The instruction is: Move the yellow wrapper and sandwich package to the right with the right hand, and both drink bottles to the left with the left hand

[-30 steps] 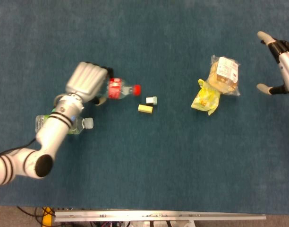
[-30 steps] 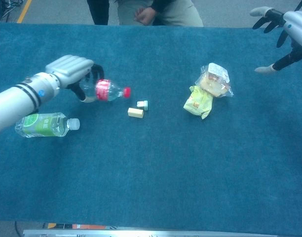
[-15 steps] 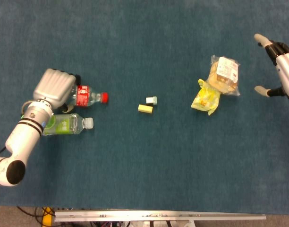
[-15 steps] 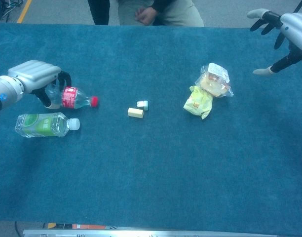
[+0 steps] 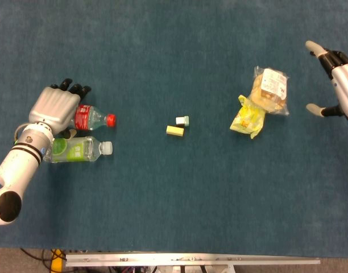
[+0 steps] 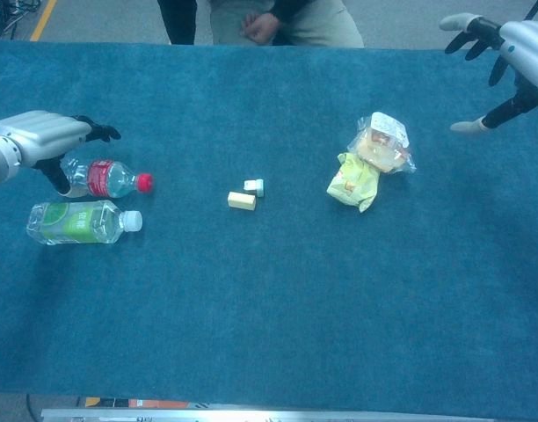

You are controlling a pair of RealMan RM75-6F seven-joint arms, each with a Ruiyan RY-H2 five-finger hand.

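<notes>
Left hand (image 5: pixel 54 107) fingers spread above red-label bottle (image 5: pixel 93 119), bottle lying just beside green-label bottle (image 5: pixel 77 149). Lift straight up, avoid rolling it. Right hand (image 5: pixel 340 79) spread, empty, beyond sandwich package (image 5: pixel 269 90) and yellow wrapper (image 5: pixel 248 118).

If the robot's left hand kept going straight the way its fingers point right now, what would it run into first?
Probably the table top. The left hand, open above the red-labelled clear drink bottle, points its dark fingertips at a slant down toward the table top, where only bare blue cloth shows. Its height is unclear.
</notes>
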